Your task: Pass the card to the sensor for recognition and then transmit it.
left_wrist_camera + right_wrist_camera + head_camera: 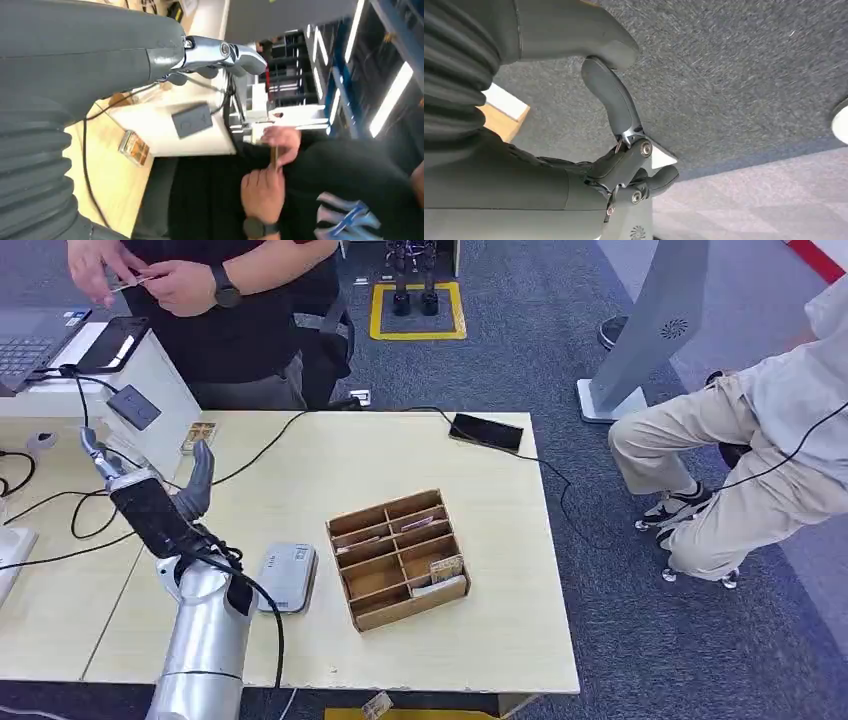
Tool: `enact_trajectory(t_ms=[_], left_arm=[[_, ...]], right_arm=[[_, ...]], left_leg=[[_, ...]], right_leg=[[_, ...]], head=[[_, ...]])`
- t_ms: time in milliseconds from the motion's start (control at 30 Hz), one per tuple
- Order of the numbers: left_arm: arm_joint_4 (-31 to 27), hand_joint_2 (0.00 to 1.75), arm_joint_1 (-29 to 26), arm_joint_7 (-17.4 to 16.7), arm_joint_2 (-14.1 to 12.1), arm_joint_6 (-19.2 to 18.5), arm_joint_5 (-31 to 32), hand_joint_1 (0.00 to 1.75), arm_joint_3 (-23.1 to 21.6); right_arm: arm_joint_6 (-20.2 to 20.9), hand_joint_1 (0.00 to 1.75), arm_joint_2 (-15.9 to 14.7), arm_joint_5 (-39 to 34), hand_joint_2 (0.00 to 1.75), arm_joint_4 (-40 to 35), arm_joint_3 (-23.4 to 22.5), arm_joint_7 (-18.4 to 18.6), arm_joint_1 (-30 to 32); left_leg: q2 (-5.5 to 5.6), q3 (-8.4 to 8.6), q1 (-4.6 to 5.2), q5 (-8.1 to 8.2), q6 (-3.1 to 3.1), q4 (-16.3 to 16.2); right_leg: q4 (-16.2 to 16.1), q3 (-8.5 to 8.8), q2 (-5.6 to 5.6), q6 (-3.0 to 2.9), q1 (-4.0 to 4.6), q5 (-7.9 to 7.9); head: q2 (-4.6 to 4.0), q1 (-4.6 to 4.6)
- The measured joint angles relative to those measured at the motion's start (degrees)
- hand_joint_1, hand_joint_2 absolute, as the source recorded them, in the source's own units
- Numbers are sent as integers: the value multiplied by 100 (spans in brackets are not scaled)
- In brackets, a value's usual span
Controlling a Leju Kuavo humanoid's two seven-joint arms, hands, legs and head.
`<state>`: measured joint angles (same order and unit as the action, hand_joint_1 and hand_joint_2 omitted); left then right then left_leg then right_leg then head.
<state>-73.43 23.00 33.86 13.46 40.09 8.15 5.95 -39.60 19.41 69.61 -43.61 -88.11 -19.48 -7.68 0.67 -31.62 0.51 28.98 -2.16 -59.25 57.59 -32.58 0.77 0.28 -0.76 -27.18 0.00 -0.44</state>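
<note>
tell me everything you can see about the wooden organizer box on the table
The wooden organizer box is a light brown, low tray that looks like thin plywood, split by dividers into two columns of narrow compartments. It sits flat on the pale wooden table, turned at an angle to the table's edges, right of the grey card reader. Several compartments hold cards lying in them, including a patterned one and a white one at the near right corner. No hand touches it; the left hand is raised well to its left.
</note>
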Motion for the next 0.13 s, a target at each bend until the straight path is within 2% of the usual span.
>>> enact_trajectory(t_ms=[133], left_arm=[[-907, 175, -738, 318, 77, -4, -192, 0, -52]], right_arm=[[0, 0, 0, -66, 175, -70, 0, 50, 16]], left_leg=[[-1, 1, 0, 13, 7, 0]], right_leg=[[-1, -1, 6, 3, 0, -9]], head=[[0, 0]])
